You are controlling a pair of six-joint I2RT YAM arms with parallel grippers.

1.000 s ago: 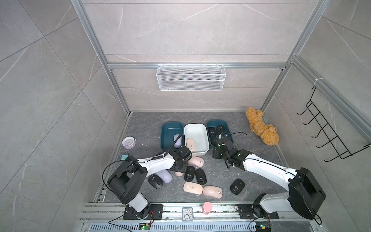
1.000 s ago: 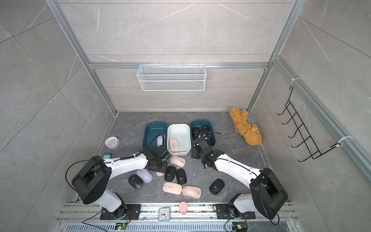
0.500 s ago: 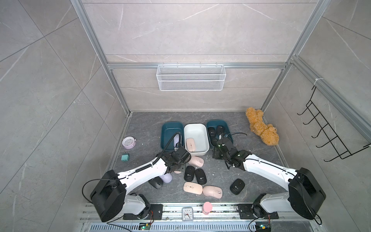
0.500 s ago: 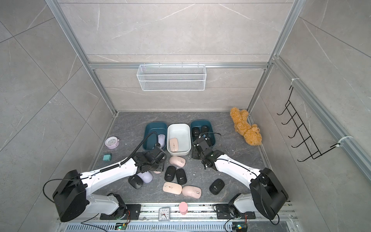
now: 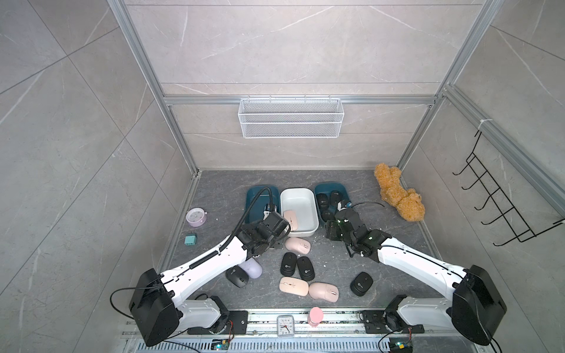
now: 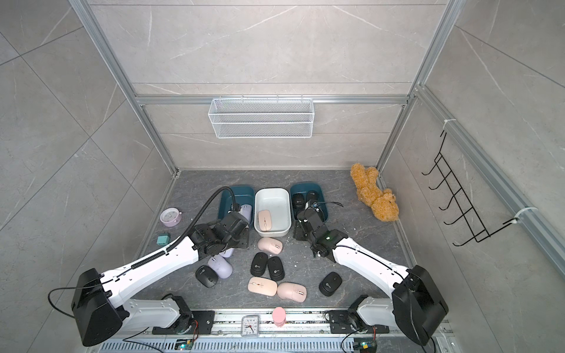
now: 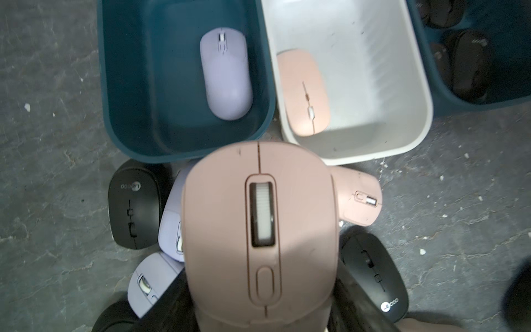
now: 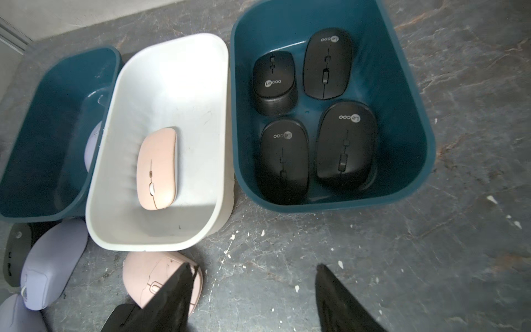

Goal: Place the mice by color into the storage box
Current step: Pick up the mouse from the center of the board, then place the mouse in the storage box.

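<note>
Pink mouse point(image 7: 258, 230) fills the left wrist view, clamped in the left gripper point(image 5: 276, 224). The gripper fingers are almost wholly hidden behind it, and in both top views the gripper body covers the mouse. It sits at the near ends of the left teal box point(image 7: 115, 86) and the white box point(image 8: 161, 238), mid-worktop point(image 5: 397, 244). Right gripper point(image 8: 254, 276): jaws apart, nothing between them, just beside the right teal box point(image 8: 416, 129). That box holds four black mice point(image 8: 344, 143), partly covered by the arm in both top views.
</note>
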